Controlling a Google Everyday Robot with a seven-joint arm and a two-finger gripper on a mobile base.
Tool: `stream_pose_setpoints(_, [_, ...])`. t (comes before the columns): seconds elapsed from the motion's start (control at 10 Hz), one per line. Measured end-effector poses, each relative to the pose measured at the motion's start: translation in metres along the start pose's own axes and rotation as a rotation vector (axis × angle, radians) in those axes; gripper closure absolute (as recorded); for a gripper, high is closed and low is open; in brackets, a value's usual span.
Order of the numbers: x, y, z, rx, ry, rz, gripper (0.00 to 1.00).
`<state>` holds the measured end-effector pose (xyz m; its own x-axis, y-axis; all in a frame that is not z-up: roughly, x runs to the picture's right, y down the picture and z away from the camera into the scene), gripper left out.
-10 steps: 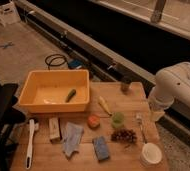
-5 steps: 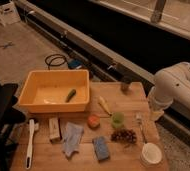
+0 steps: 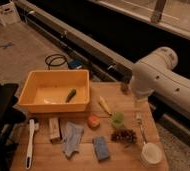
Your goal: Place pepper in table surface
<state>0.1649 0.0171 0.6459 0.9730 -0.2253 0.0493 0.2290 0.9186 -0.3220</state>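
The pepper, small, dark green and slightly curved, lies on the floor of the yellow bin at the back left of the table surface, a light wooden plank top. My white arm reaches in from the right. Its pale gripper hangs at the table's far edge, right of the bin and well apart from the pepper. It looks open and holds nothing.
On the planks lie a pale yellow vegetable, a green cup, an orange item, dark grapes, a fork, a white bowl, a blue sponge, a cloth, a wooden block and a white brush.
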Motion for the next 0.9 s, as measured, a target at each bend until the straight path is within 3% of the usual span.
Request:
stream_pose_setpoints(0.2, [-0.029, -0.015, -0.015, 0.059, -0.006, -0.059, 0.35])
stream_pose_setpoints(0.6, [-0.025, -0.011, -0.014, 0.059, -0.006, -0.066, 0.35])
stream_pose_setpoints(0.8, [-0.022, -0.016, -0.018, 0.079, -0.003, -0.114, 0.35])
stream_pose_setpoints(0.9, [-0.025, -0.029, -0.017, 0.096, -0.011, -0.152, 0.35])
